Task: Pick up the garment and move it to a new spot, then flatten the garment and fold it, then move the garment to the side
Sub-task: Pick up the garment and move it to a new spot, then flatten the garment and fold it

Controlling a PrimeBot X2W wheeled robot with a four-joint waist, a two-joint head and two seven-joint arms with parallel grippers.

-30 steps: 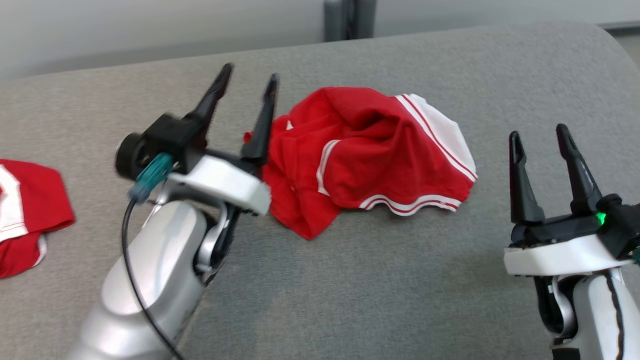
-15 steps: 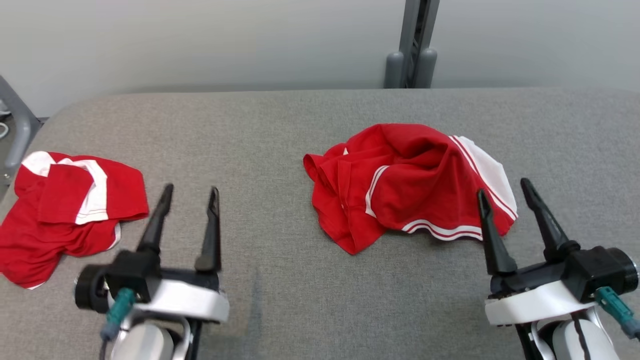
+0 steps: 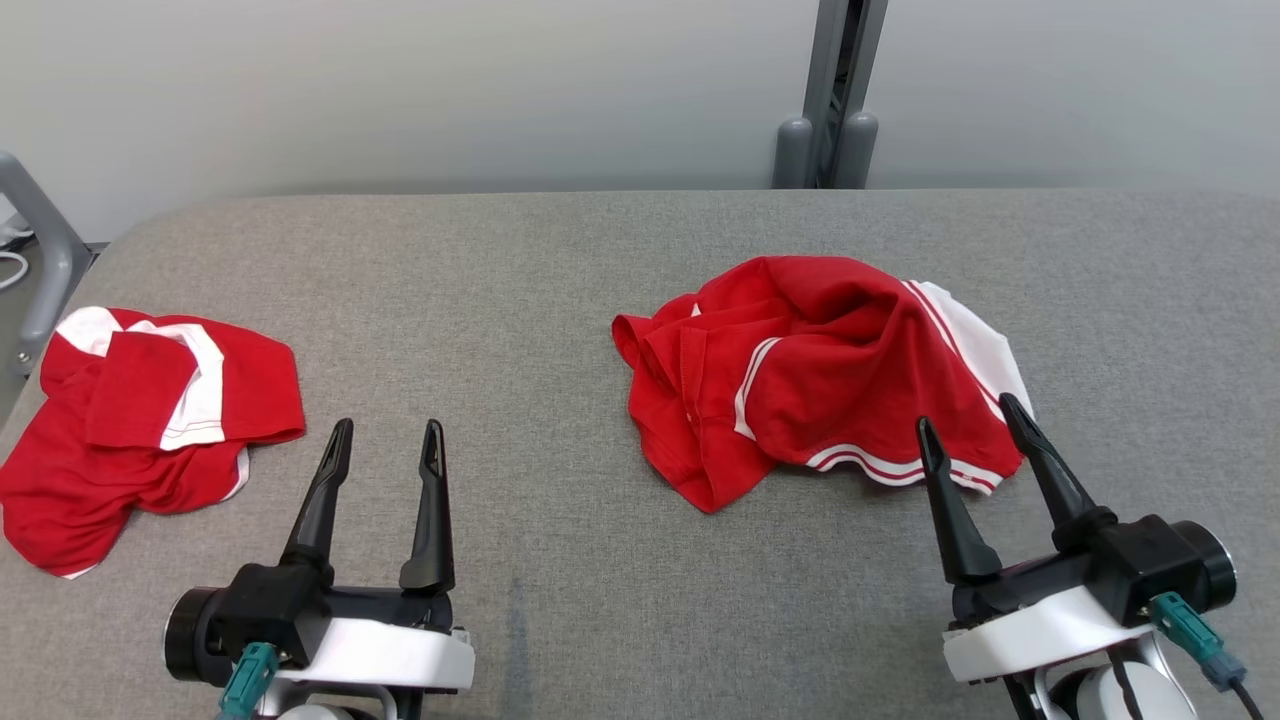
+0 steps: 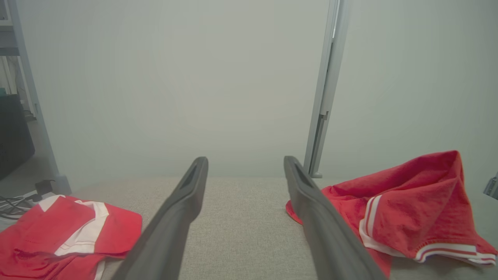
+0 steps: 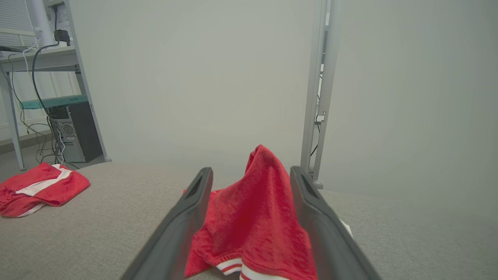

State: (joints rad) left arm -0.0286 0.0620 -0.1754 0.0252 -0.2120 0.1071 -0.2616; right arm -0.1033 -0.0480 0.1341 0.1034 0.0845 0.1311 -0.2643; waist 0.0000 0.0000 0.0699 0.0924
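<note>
Crumpled red knit garment [image 3: 810, 370] with white trim looks soft, light, floppy. I'd pinch its striped hem [image 3: 880, 462] beside my right gripper [image 3: 965, 413], fingers spread, empty. Left gripper [image 3: 388, 425] spread, empty too.

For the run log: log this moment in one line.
stage: pre-grasp | left gripper: open, empty | right gripper: open, empty, near crumpled garment | second garment: far left

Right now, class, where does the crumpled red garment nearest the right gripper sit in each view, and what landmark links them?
Head view: crumpled red garment, right of centre, just beyond the right gripper.
Left wrist view: lower right.
Right wrist view: bottom centre, seen between the fingers.
Shared landmark: the grey upright post behind the table.
</note>
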